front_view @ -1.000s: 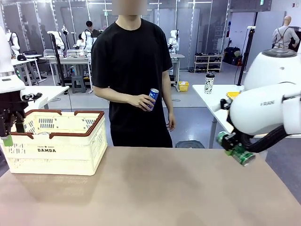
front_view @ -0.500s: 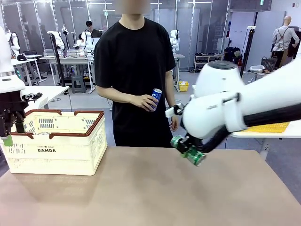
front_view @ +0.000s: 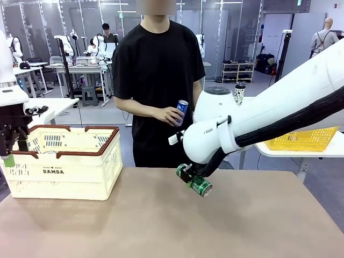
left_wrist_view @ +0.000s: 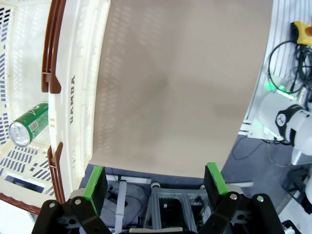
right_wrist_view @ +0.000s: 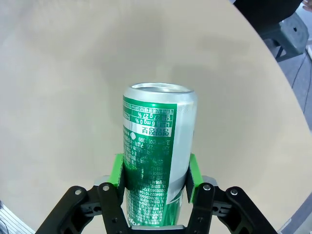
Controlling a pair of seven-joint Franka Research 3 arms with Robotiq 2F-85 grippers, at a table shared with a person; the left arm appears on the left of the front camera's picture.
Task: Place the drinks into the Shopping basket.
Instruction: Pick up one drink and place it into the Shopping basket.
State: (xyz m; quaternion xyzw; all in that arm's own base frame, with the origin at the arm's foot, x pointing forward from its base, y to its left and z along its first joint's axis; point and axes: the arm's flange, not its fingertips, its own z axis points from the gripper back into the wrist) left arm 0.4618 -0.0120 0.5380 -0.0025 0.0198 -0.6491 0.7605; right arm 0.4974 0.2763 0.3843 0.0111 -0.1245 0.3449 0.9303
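Right gripper [front_view: 194,181] is clamped on a green can [front_view: 202,187], tilted just above the table's middle, well right of the Shopping basket [front_view: 70,174]. Left gripper [front_view: 15,153] hangs by the basket's left end, jaws spread wide and empty, with a second green can [left_wrist_view: 30,124] lying inside the basket. At the far side, the person's hand [front_view: 166,115] holds a blue can [front_view: 182,110].
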